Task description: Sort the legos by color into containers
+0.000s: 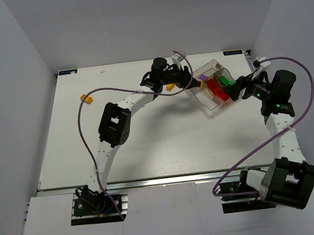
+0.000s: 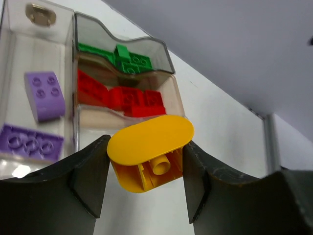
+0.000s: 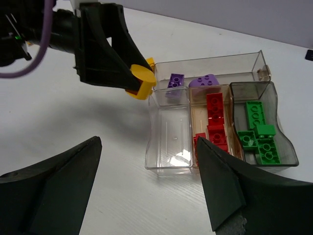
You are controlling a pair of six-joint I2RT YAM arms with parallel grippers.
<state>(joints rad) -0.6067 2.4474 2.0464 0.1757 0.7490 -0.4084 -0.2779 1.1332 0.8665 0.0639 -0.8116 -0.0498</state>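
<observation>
My left gripper [image 2: 146, 181] is shut on a yellow lego [image 2: 150, 152] and holds it just off the left end of the clear box [image 3: 161, 164]; the yellow lego also shows in the right wrist view [image 3: 139, 81]. The box holds purple legos [image 3: 175, 81], red legos [image 3: 214, 112] and green legos [image 3: 259, 132] in separate compartments. The near-left compartment [image 3: 170, 132] is empty. My right gripper [image 3: 146, 183] is open and empty, above the box's right side. In the top view the left gripper [image 1: 184, 81] is left of the box [image 1: 207, 102] and the right gripper [image 1: 234, 90] is at its right.
An orange lego [image 1: 87, 98] lies far left on the white table. Another orange lego [image 1: 170, 86] lies by the left gripper. The purple cable [image 1: 114, 88] arcs over the left arm. Grey walls close in the table on both sides.
</observation>
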